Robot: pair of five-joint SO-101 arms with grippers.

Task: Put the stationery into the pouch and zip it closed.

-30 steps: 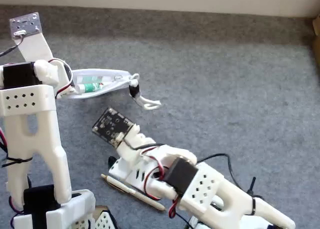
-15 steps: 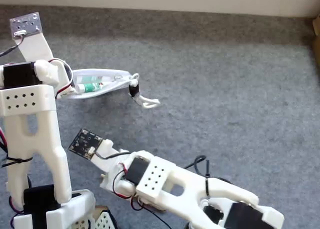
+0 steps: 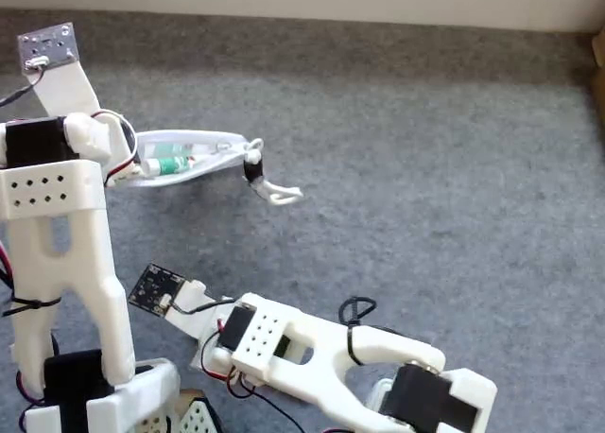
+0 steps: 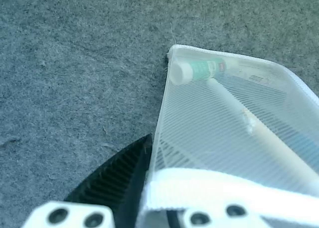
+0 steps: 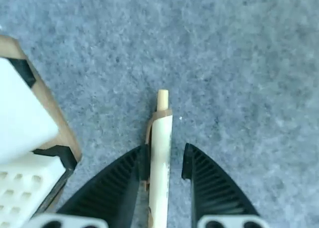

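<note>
The left arm (image 3: 57,234) stands at the left of the grey felt table surface (image 3: 444,168). The left gripper (image 4: 151,156) is clamped on the near end of the white, see-through mesh pouch (image 4: 209,133). The pouch extends away from the fingertips and is held above the felt.

Inside the pouch, near the gripped end, lies a white tube with a green label (image 4: 199,68). A cream stick-shaped item (image 4: 259,131) runs from the tube toward the far end. One black ribbed jaw shows beside the pouch; the mesh hides the other. In the high view, the left arm covers the gripped end of the pouch.

The black zip slider with its white cord loop (image 3: 272,191) sits at the pouch end away from the gripper.

The right gripper (image 5: 164,149) is parted and straddles a cream pen (image 5: 162,123) lying on the felt. The pen's tip projects past the fingertips. Its other end is cut off between the jaws.
</note>
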